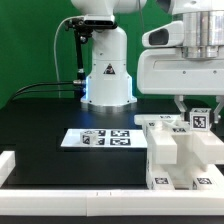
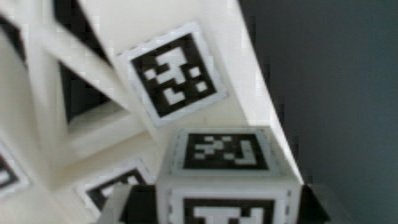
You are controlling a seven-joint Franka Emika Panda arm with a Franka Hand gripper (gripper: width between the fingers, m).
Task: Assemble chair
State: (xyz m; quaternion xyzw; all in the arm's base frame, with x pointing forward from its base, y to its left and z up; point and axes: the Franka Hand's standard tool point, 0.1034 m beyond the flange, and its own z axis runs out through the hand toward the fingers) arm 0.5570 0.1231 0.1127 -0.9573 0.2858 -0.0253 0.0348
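Observation:
My gripper (image 1: 198, 112) hangs at the exterior view's right, shut on a small white cube that has black marker tags on its faces. In the wrist view the cube (image 2: 222, 160) sits between my dark fingers (image 2: 132, 203), its tagged side facing the camera. My gripper (image 2: 217, 207) holds it just above the other white chair parts (image 1: 178, 152), a stack of blocky tagged pieces at the front right of the table. A slatted white piece with a large tag (image 2: 175, 76) lies right behind the cube. I cannot tell whether the cube touches the parts below.
The marker board (image 1: 100, 137) lies on the black table left of the chair parts. The robot base (image 1: 106, 75) stands at the back centre, with cables to its left. A white rail (image 1: 60, 188) runs along the front and left table edges.

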